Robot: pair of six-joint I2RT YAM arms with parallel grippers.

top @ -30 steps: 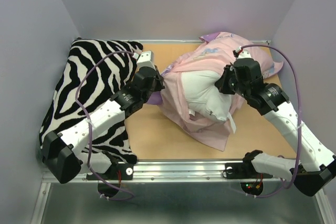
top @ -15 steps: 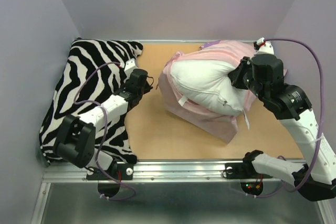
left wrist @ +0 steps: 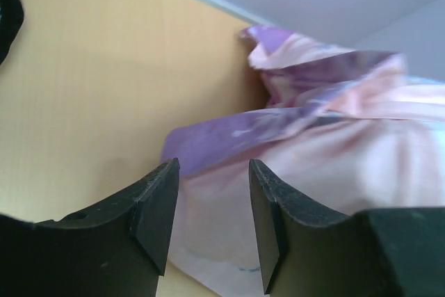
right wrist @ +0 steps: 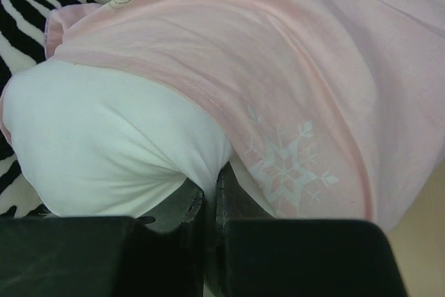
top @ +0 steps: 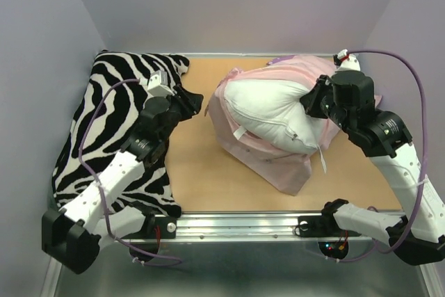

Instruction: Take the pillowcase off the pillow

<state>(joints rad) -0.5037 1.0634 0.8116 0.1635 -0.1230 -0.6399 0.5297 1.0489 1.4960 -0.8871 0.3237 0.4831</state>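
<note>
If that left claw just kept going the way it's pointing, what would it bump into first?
Most likely the pillowcase: its purple edge lies straight ahead of the open left gripper, across a stretch of bare table. Depth is hard to judge.

Much of pillow (top: 268, 109) under pillowcase (top: 274, 165)

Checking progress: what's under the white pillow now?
The pink pillowcase lies under the white pillow, spread on the wooden table, and drapes over its far side. Anything beneath the fabric is hidden.
</note>
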